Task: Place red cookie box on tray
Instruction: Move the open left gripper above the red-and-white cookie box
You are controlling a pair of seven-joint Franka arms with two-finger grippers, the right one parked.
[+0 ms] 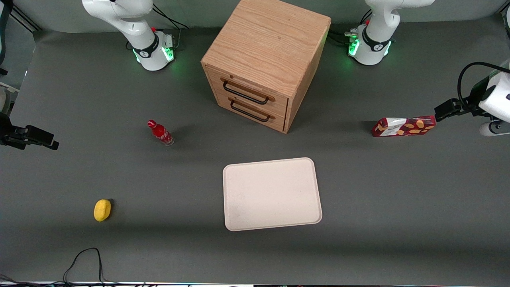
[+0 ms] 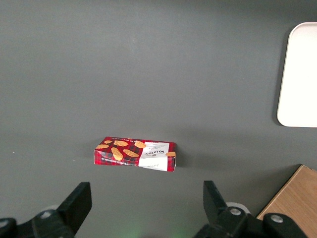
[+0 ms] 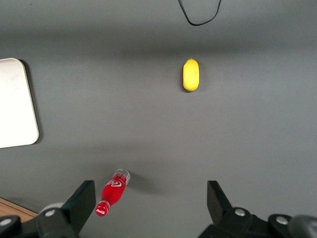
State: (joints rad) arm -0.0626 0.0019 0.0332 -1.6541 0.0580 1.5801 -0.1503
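Note:
The red cookie box lies flat on the grey table toward the working arm's end, dark red with orange cookies and a white patch at one end. It also appears in the left wrist view, a short way ahead of the fingers. My left gripper hovers just off the box's end, toward the table's edge, above the surface. It is open, its two black fingers wide apart with nothing between them. The cream-white tray sits bare mid-table, nearer the front camera than the box; its rim shows from the wrist.
A wooden two-drawer cabinet stands mid-table, farther from the front camera than the tray; its corner shows from the wrist. A small red bottle and a yellow lemon-like object lie toward the parked arm's end. A black cable loops at the front edge.

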